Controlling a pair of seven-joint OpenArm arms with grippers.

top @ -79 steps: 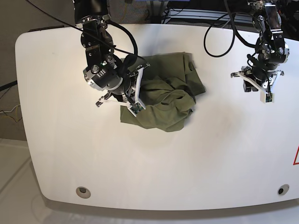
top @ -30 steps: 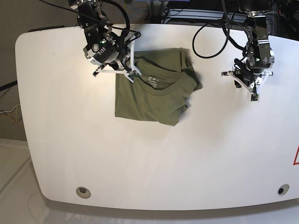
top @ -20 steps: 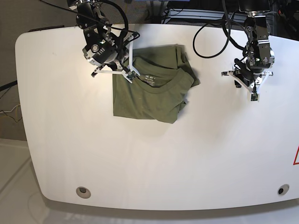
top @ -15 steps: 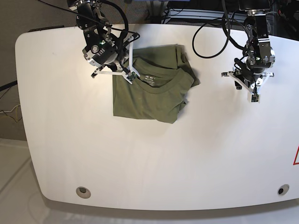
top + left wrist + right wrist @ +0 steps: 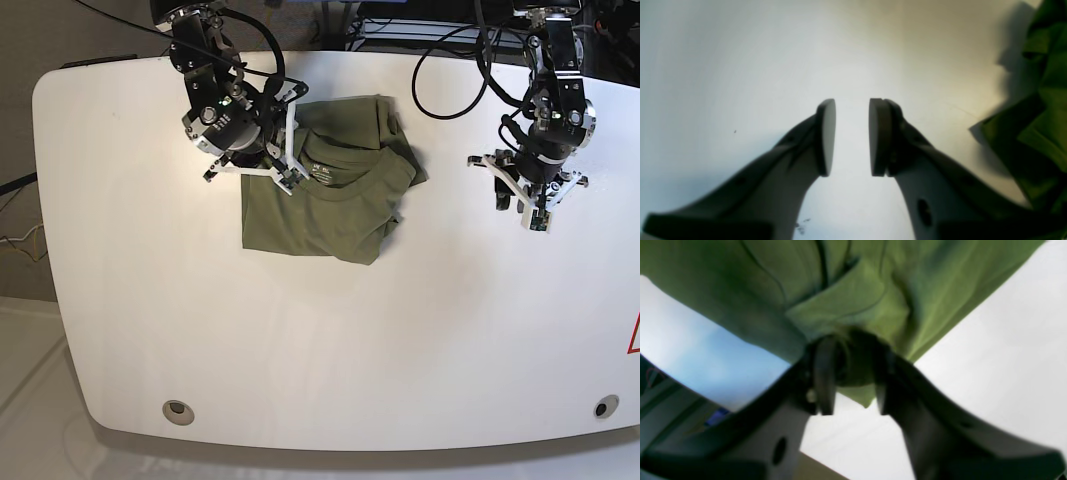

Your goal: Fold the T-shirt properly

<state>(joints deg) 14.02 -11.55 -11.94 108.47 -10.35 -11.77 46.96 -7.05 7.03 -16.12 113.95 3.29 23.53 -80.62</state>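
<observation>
Right wrist view is the closest look: the right gripper [image 5: 848,380] has its jaws parted with a bit of gap, and a fold of the shirt [image 5: 853,296] sits right between them, touching or nearly so. I can't tell if it's really pinching the cloth or just letting go. Left wrist view shows the left gripper [image 5: 851,136] slightly spread and empty, over bare table [image 5: 740,60], with the shirt only poking in at the frame's edge. Further out, the base view has the shirt [image 5: 320,200] lying toward the back of the table, roughly folded into a block with the collar and its pale label facing up, and a lumpy bit bunched on the side toward the left gripper [image 5: 530,200], which is well apart from it. The right gripper [image 5: 285,160] is over the collar-side corner. It's thin soft cotton, so I'd guess light, floppy, not fragile, and it'll drag and wrinkle if pulled by one point. Best grabbed at corners or hem edges, both at once if possible.
</observation>
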